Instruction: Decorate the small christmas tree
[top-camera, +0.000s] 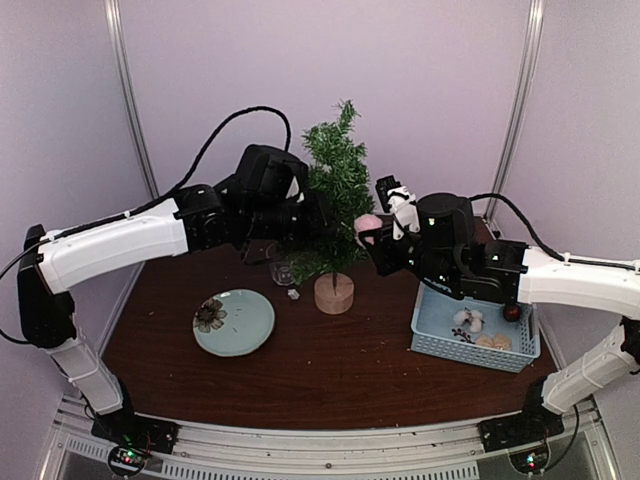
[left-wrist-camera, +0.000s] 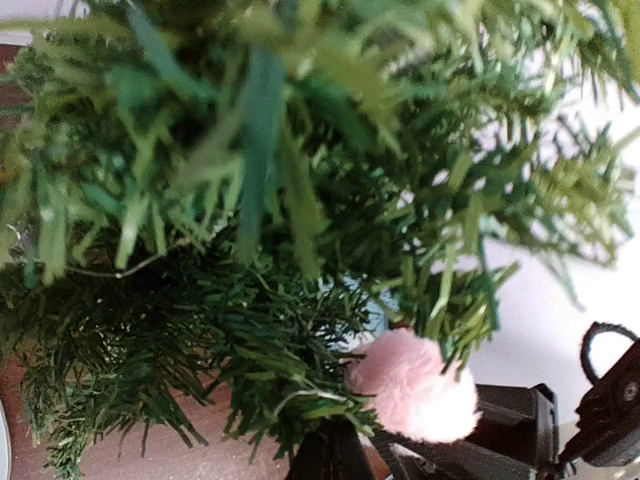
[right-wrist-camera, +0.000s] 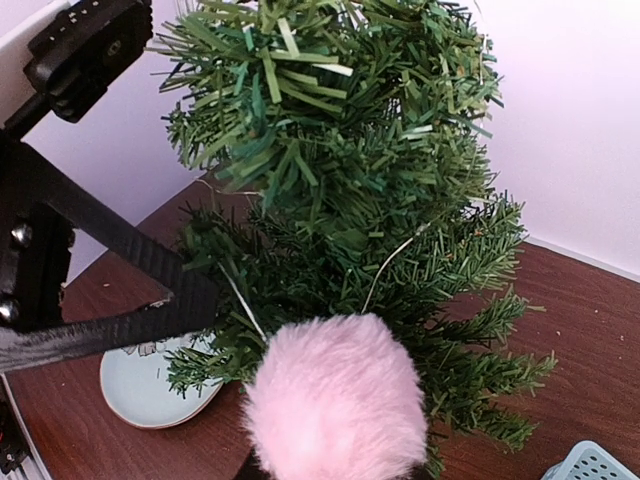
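pink pompom: pinched in right gripper, touching small christmas tree right-side branches. left gripper closed at tree's left. step: likely hanging; next, lodge among needles, release.

I'm seeing my left arm and right arm wearing white shells over black joints, black cables looping off them, tiny LEDs glowing at the bases.
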